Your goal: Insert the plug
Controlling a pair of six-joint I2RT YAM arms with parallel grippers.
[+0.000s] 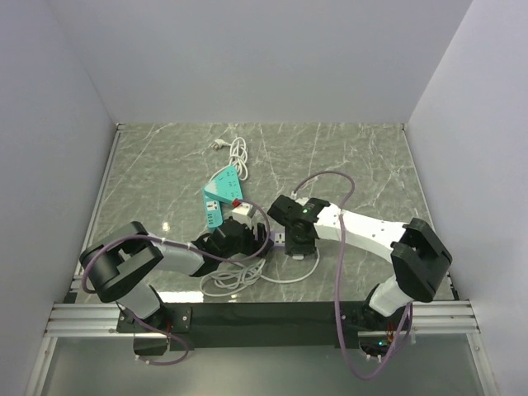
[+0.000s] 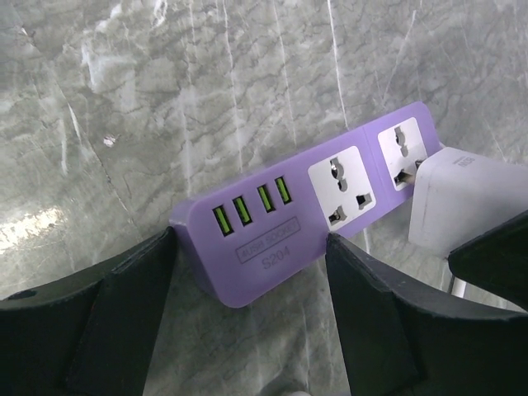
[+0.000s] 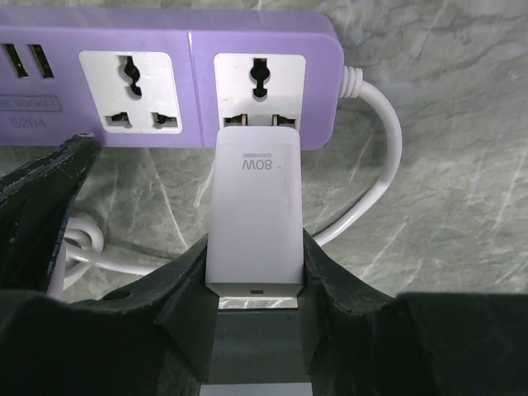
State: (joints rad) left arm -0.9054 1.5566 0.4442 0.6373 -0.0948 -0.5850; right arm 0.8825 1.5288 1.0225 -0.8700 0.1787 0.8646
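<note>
One purple power strip (image 2: pixel 210 268): two sockets (image 3: pixel 132 91), four green USB ports (image 2: pixel 252 206). One white plug (image 3: pixel 253 190) is pinched in the right gripper (image 3: pixel 254 252), its nose against the strip's cable-end socket; seated or not, can't tell. The left gripper (image 2: pixel 249 243) straddles the strip's USB end, fingers at both sides; clamped or not, can't tell. One teal block (image 1: pixel 219 194) lies behind the strip.

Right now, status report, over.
Left gripper straddling purple power strip. Right gripper shut on plug, at end socket, seating unclear. Nothing blocking.

fingers (image 3: pixel 338 289) clamp the plug (image 3: pixel 254 214) — prongs at purple strip (image 3: pixel 190 49)
</note>
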